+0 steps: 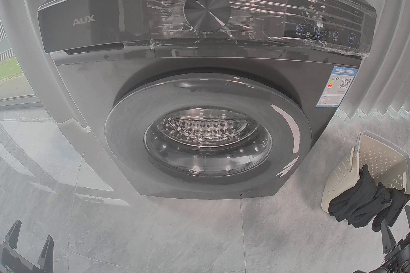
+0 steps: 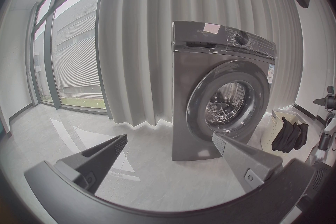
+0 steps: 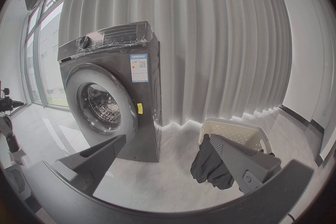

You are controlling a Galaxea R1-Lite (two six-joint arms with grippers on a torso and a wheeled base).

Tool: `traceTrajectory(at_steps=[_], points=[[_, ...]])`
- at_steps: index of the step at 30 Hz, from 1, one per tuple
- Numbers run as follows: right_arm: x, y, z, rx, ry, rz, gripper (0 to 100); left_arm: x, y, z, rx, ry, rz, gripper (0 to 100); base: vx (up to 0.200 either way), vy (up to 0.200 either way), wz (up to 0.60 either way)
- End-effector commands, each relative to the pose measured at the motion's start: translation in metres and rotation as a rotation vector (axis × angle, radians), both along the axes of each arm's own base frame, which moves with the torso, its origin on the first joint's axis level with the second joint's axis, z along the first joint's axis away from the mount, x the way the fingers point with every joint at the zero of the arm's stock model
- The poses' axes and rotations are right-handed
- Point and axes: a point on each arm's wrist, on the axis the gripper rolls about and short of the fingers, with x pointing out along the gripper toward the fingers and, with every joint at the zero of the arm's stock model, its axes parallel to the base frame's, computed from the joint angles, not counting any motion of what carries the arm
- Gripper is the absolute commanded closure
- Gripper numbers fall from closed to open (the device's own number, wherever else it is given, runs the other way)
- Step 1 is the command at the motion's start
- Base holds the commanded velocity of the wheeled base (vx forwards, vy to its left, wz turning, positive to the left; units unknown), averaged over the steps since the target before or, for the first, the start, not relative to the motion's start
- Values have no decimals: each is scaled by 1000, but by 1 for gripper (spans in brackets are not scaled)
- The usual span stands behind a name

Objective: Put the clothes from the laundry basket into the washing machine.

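The left gripper (image 2: 168, 136), fingers spread wide, hangs before the closed washing machine (image 2: 196, 70). Just beside the machine, black clothes (image 2: 287, 135) drape over the laundry basket (image 2: 268, 130).

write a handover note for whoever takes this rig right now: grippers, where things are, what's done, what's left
Grippers: both open and empty. The left gripper is low in front of the washing machine; the right gripper is low near the laundry basket.
Machine: the door is shut, and no clothes are visible through it.
Basket: on the floor to the machine's right, with black clothes draped over its front rim.
Done: nothing yet.
Left: open the door, pick up the clothes, load them inside.
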Motion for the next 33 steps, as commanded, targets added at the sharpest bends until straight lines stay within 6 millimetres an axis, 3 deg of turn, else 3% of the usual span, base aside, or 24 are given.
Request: traceTrajectory(at_steps=[1, 33], points=[[1, 0, -5, 0, 13, 0, 0, 0, 0, -5, -2, 6, 1, 0, 0, 0, 0], [1, 0, -5, 0, 13, 0, 0, 0, 0, -5, -7, 6, 1, 0, 0, 31, 0]])
